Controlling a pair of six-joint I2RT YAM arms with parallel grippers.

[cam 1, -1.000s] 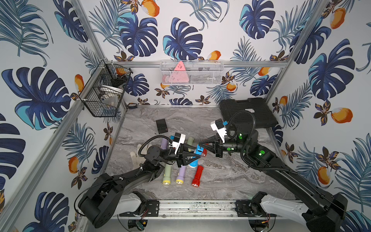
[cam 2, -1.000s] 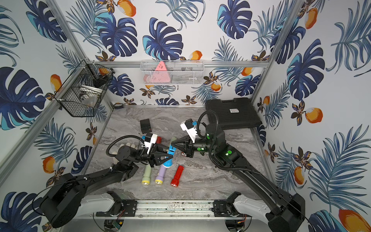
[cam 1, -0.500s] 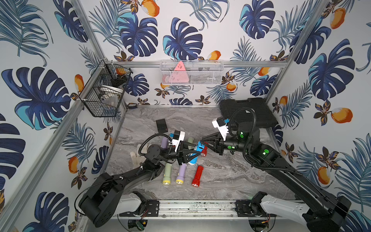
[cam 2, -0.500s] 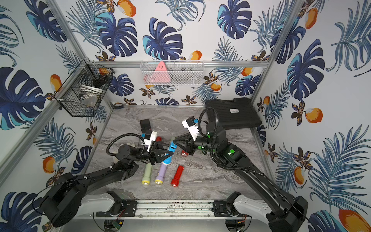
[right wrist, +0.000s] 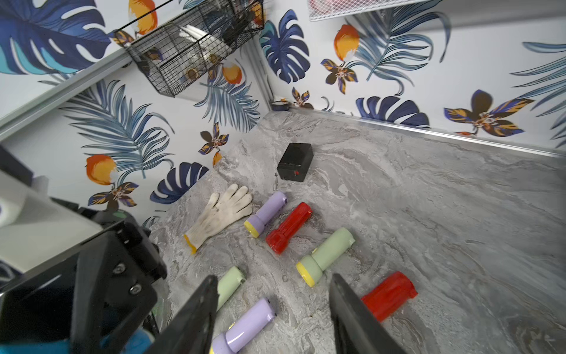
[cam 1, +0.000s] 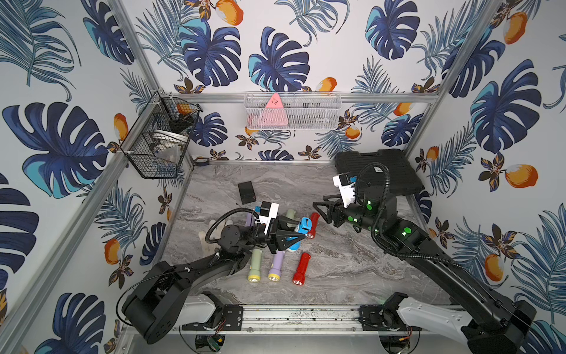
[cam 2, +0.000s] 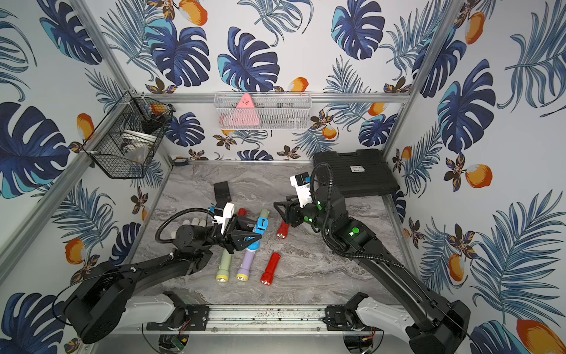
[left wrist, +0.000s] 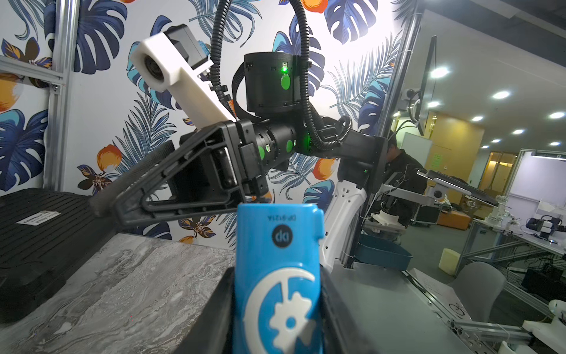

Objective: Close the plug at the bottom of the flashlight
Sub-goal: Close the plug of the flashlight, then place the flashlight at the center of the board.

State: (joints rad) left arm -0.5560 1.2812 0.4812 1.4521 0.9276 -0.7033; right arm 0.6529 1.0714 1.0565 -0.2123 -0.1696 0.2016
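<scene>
My left gripper (cam 1: 299, 230) is shut on a blue flashlight (cam 1: 302, 227) and holds it tilted above the table; in the left wrist view the blue flashlight (left wrist: 277, 275) sits tight between the jaws, its butt end pointing away from the camera. The frames do not show how the plug stands. My right gripper (cam 1: 318, 211) hovers open a short way to the right of that end, with nothing between its fingers. In the right wrist view the right gripper (right wrist: 272, 277) frames only loose flashlights on the table.
Several loose flashlights lie on the marble table: green (cam 1: 255, 265), purple (cam 1: 276, 264) and red (cam 1: 301, 268). A white glove (right wrist: 220, 211) lies to the left of them and a small black box (cam 1: 246, 192) behind them. A black case (cam 1: 376, 171) fills the back right corner.
My right gripper has opened and drawn back from the blue flashlight's end, toward the back right. The left gripper has kept its hold with little movement.
</scene>
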